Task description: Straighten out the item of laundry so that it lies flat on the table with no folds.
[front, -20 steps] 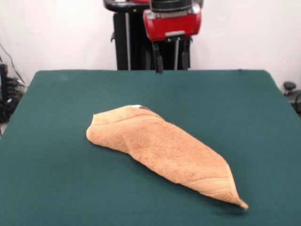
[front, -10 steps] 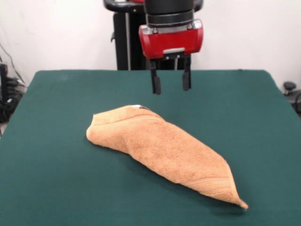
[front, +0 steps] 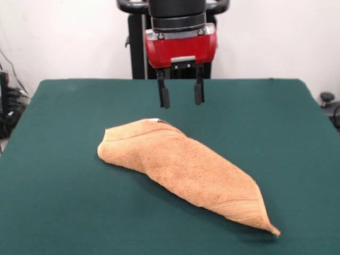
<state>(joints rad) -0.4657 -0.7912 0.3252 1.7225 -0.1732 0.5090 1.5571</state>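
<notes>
The towel lies bunched up and folded on the green counter. The pincer hangs above it with its fingers apart, touching nothing.

A plain white wall fills the upper part of the frame. Dark cables and equipment sit at the left edge, and a small black caster-like object shows at the right edge.
</notes>
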